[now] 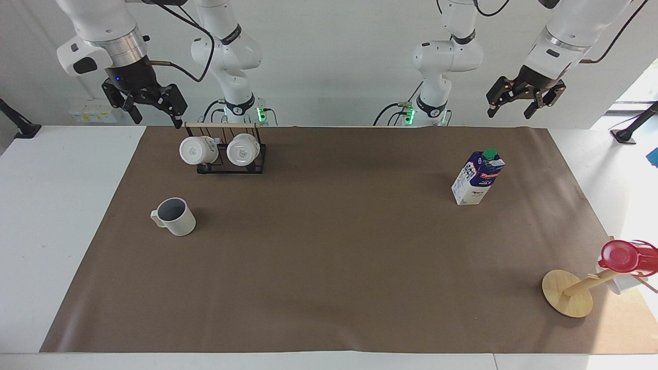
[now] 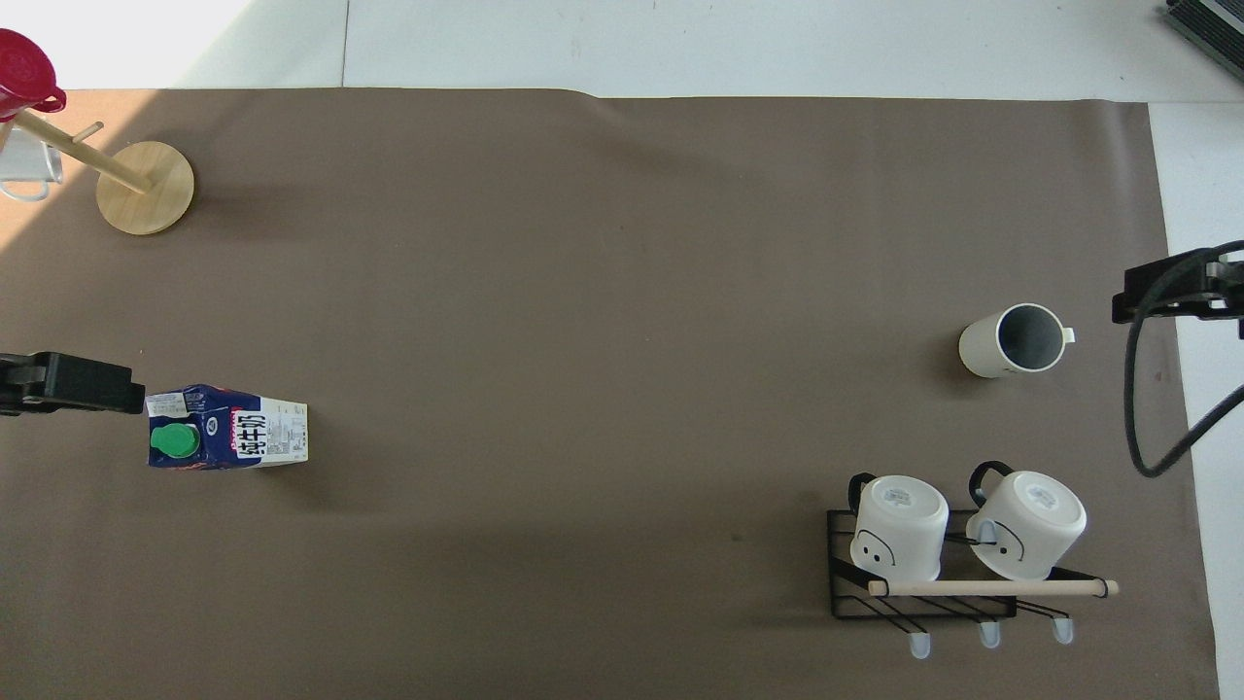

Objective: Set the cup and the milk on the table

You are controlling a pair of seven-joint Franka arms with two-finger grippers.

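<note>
One cup (image 1: 174, 216) and one milk (image 1: 477, 177) stand on the table (image 1: 61, 216), well apart; my left tool (image 1: 525, 99) and right tool (image 1: 149, 106) hang spread, empty, above its left and right ends.

Both arms up, wrists angled down. Left gripper (image 1: 525, 100) hangs high at its own end of the table, fingers spread, holding nothing. Right gripper (image 1: 150, 105) same at its end, fingers look spread too, though partly foreshortened.
</note>
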